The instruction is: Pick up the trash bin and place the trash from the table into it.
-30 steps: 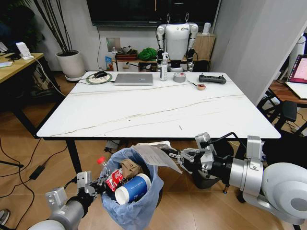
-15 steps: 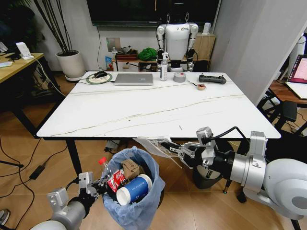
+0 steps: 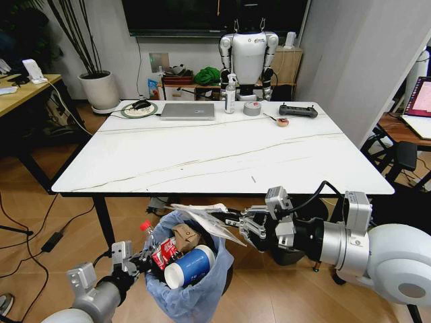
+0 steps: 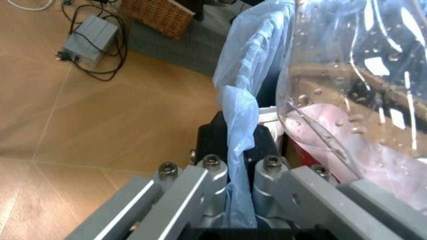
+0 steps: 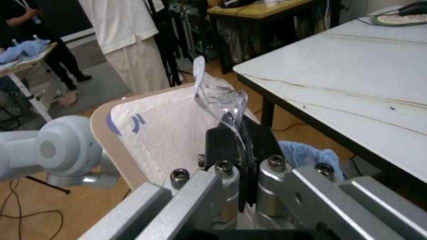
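A white marble-look table (image 3: 222, 151) fills the middle of the frame, and the trash bin (image 3: 188, 282), packed with litter, hangs just below its near edge at lower centre. At lower left, the left gripper (image 3: 129, 261) is clenched on the bin's blue liner (image 4: 240, 150). At lower right, the right gripper (image 3: 237, 222) pinches a flat wrapper (image 3: 205, 217) above the bin's mouth.

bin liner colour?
Translucent light blue on the trash bin; clearest in the left wrist view.

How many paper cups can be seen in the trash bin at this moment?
1. A blue paper cup lies on its side on top of the litter in the trash bin, white lid facing forward. Others may be hidden under the litter.
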Motion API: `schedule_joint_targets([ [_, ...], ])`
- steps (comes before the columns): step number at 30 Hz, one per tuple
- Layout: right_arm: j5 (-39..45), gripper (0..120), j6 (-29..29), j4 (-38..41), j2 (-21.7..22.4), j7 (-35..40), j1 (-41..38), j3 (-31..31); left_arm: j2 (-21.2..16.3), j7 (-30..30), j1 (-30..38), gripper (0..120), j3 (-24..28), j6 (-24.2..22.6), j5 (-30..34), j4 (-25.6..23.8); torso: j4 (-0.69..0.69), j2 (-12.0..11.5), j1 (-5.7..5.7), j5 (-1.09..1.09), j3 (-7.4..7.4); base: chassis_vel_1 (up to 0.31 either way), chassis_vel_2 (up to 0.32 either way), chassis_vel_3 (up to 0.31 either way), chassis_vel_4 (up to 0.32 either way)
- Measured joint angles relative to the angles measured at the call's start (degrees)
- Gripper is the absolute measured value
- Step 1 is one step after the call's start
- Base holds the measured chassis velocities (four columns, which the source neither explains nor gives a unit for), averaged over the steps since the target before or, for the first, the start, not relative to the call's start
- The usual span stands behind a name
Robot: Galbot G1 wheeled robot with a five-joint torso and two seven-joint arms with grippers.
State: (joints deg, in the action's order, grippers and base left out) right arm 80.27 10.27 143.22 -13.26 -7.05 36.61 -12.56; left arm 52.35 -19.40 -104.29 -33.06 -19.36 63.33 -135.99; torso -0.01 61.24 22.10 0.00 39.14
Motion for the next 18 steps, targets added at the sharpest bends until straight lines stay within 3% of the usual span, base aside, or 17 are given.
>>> schedule_joint_targets([
  [18, -7.98, 0, -2.0, -8.93, -6.48, -6.4, -0.97, -2.64, 0.24, 0.11, -0.59, 0, 0.03, 0.0, 0.09, -0.02, 0.0, 0.0, -0.01, 0.0, 0.0, 0.0, 0.0, 0.0, 0.0],
])
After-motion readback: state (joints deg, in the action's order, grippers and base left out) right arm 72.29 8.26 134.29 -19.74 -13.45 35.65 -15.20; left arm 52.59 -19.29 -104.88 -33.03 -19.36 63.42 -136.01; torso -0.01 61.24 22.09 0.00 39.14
